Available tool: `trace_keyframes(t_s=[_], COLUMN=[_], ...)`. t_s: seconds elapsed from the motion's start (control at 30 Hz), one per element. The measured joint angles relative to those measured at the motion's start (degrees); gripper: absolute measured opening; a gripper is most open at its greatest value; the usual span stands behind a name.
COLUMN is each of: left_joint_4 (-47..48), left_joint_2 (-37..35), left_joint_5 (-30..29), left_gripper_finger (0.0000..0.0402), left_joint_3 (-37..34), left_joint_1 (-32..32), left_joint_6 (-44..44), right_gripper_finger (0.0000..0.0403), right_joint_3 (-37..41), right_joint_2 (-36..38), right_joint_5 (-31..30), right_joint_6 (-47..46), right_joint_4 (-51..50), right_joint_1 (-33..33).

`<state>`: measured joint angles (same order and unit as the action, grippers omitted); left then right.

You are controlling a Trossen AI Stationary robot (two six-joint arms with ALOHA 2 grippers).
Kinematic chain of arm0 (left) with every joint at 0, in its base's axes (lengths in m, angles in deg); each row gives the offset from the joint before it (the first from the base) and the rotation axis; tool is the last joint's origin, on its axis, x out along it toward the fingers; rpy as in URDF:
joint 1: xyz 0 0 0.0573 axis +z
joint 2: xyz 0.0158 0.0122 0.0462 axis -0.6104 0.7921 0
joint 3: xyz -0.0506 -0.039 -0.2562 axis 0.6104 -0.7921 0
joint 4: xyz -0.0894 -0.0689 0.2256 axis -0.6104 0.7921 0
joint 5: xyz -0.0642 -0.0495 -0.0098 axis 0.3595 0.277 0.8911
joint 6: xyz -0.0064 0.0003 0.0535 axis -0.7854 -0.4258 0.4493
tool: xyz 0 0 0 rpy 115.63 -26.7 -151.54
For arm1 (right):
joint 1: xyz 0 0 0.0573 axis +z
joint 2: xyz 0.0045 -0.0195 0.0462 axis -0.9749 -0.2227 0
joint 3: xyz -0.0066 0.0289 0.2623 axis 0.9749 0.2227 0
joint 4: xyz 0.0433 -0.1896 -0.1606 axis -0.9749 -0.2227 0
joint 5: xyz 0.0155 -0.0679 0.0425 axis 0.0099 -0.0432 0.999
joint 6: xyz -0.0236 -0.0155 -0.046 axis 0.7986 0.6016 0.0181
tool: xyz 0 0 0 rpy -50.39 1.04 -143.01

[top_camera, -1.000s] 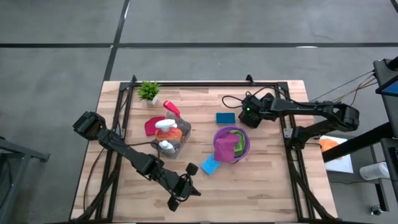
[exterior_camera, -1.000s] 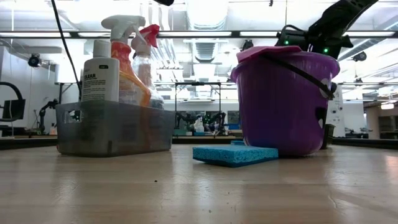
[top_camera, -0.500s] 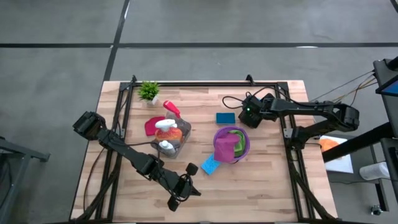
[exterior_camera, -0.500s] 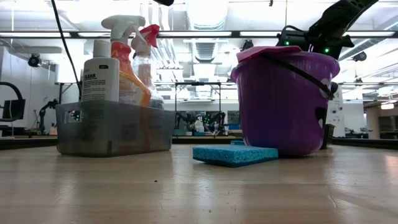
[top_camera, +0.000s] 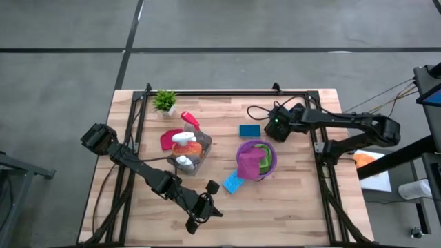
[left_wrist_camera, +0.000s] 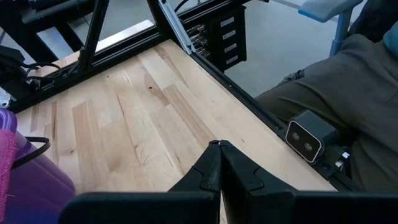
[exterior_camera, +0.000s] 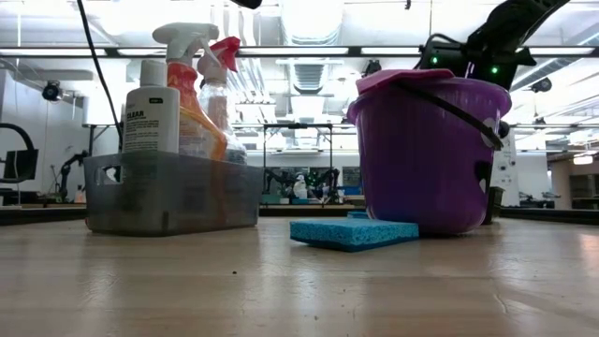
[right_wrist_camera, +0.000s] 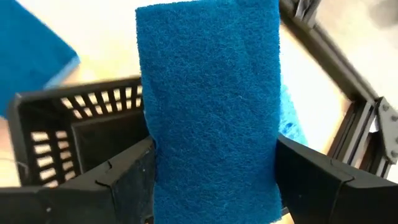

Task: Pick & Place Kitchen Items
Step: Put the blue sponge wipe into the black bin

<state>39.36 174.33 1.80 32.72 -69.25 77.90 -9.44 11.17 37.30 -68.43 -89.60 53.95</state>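
Gripping a blue sponge [right_wrist_camera: 208,118], right tool [top_camera: 274,125] hovers behind bucket [top_camera: 271,165]; left tool [left_wrist_camera: 220,147] pinched empty, nearer front.

"CLEAR" on white bottle [exterior_camera: 151,108]

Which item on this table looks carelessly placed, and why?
The magenta cloth hangs over the purple bucket's rim instead of lying inside. One blue sponge lies just in front of the bucket's base.
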Motion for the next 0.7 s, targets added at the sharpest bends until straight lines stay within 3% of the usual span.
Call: trace_keyframes(t_s=[0.4, 0.7], left_joint_4=[0.0, 1.0], left_joint_2=[0.0, 0.0], left_joint_5=[0.0, 0.0], left_gripper_finger=[0.0001, 0.0001], left_joint_3=[0.0, 0.0], left_joint_1=[0.0, 0.0], left_joint_6=[0.0, -0.7], right_gripper_finger=[0.0291, 0.0291], right_joint_3=[-4.9, 0.0], right_joint_2=[2.8, 8.7], right_joint_5=[0.0, -1.9], right_joint_6=[-1.3, -2.9], right_joint_4=[-5.3, 8.1], right_joint_1=[0.2, 1.3])
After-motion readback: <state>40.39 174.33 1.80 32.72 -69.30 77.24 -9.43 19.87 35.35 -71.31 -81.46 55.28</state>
